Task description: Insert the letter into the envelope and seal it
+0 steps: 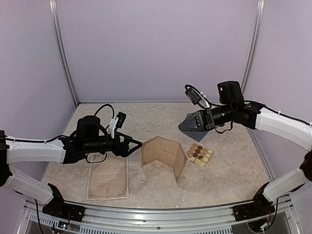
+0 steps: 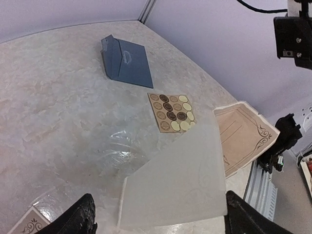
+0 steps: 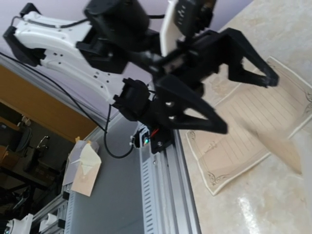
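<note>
Top external: how far along? —Kim

Early. Envelope (image 1: 185, 126) sits far right on the table (image 1: 229, 178), and I see nothing in it. Folded letter (image 1: 163, 155) stands on edge mid-table, well apart from it. Flat sheet (image 1: 108, 178) lies near left. Stickers (image 1: 201, 155) lie just right of the letter. —Lee

Grippers? —Kim

Left gripper (image 1: 135, 147) is spread just left of the folded letter, grasping nothing. Right gripper (image 1: 194, 122) hangs at the envelope; I cannot tell contact from this angle. —Lee

Left wrist? —Kim

Envelope (image 2: 126, 63) lies on the table with its flap end propped up, and it looks unsealed. Nothing clamps it. Stickers (image 2: 171, 112) are nearer, with some rounds dark and some pale; I cannot tell if any is gone. Folded letter (image 2: 180, 180) fills the foreground ahead of the left gripper (image 2: 163, 222), touching neither finger. —Lee

Right wrist? —Kim

It looks across at the left gripper (image 3: 248, 105): jaws wide, empty. Flat sheet (image 3: 243, 141) lies below it. A tan blur at the right edge is likely the folded letter. The right gripper's own fingers are out of frame; its jaws are clenched, and I judge them empty. —Lee

Remaining? —Kim

All of it, by my reading: letter not yet picked up, not inserted, flap not closed, no sticker applied. —Lee
</note>
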Robot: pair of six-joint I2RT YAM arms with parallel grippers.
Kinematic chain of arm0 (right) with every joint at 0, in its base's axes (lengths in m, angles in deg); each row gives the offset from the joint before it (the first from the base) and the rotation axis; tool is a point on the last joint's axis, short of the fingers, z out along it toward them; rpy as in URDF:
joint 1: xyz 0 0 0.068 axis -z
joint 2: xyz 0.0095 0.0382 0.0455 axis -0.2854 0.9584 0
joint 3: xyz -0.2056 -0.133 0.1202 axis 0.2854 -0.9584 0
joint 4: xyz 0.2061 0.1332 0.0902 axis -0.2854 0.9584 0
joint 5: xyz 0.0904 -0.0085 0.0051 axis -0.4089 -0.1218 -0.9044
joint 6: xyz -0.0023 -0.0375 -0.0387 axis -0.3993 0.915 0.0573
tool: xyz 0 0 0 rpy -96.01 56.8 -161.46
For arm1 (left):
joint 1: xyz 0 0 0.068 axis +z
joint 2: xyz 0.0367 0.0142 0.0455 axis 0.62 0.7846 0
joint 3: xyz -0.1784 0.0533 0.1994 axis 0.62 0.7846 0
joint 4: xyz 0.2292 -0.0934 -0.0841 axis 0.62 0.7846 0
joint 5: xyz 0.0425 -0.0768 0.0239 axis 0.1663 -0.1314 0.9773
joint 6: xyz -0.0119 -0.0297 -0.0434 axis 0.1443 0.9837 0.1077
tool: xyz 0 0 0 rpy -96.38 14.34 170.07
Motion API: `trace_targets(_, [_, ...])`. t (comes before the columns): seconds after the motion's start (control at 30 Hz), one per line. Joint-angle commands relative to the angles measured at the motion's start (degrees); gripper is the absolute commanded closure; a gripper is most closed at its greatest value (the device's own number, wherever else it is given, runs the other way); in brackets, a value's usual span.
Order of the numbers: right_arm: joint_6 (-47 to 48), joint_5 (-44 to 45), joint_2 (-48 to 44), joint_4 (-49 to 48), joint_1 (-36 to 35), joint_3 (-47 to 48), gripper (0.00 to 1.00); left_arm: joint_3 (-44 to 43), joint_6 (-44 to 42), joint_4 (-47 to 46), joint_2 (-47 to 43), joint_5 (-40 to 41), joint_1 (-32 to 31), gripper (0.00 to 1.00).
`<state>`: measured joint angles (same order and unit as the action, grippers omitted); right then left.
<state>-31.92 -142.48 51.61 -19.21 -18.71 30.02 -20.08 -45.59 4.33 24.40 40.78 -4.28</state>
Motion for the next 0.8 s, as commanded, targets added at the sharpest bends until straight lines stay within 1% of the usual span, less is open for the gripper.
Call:
trace_targets(0.0, [-1.0, -1.0, -2.1, -1.8, -0.6, -0.9, 1.00, 1.9, -0.6, -7.2, -0.3, -1.4, -0.5, 0.31])
trace_targets(0.03, [-0.8, 0.3, -2.1, -1.4, -0.6, -1.0, 1.00, 2.4, -0.2, -8.0, -0.5, -1.9, -0.6, 0.41])
trace_targets(0.07, [-0.4, 2.0, -1.8, -0.6, -0.6, -1.2, 1.00, 2.8, 0.3, -8.5, -0.4, -2.5, -0.5, 0.48])
trace_targets(0.1, [-0.2, 3.7, -1.3, 0.1, -0.7, -1.5, 1.00, 3.1, 0.6, -8.9, 0.1, -3.0, -0.5, 0.55])
trace_targets(0.13, [-0.4, 6.3, -0.8, 0.6, -0.6, -1.9, 1.00, 3.3, 1.1, -9.1, 0.6, -3.4, -0.6, 0.56])
trace_targets(0.2, [-0.6, 12.9, 0.8, 2.4, -0.6, -2.6, 1.00, 3.3, 1.8, -9.5, 2.6, -3.7, -0.9, 0.54])
trace_targets(0.23, [-0.5, 18.7, 1.6, 4.6, -0.7, -2.9, 0.95, 3.3, 1.9, -9.9, 3.4, -3.7, -1.3, 0.50])
trace_targets(0.27, [-0.4, 21.2, 2.3, 5.9, -0.8, -3.1, 0.83, 3.1, 2.0, -10.2, 4.4, -3.5, -1.8, 0.44])
trace_targets(0.33, [-0.1, 27.3, 2.4, 6.5, -1.6, -4.6, 0.58, 2.5, 1.9, -10.8, 6.4, -3.2, -2.6, 0.38])
trace_targets(0.37, [0.0, 29.4, 2.3, 6.9, -2.0, -5.2, 0.49, 2.1, 1.8, -10.8, 7.3, -2.9, -2.8, 0.34])
trace_targets(0.43, [0.3, 31.7, 2.2, 8.2, -2.9, -5.6, 0.38, 1.4, 1.6, -10.9, 8.6, -2.3, -3.1, 0.33])
trace_targets(0.5, [0.3, 33.9, 2.1, 9.4, -4.1, -5.5, 0.31, 1.0, 1.4, -11.3, 9.2, -1.5, -3.3, 0.33])
trace_targets(0.6, [0.3, 36.7, 2.2, 10.7, -6.1, -5.1, 0.24, 0.8, 1.3, -11.5, 9.5, -0.4, -3.5, 0.33])
trace_targets(0.77, [-0.3, 39.1, 2.8, 11.2, -8.2, -3.6, 0.20, 1.1, 0.8, -10.7, 9.2, 1.8, -4.1, 0.34])
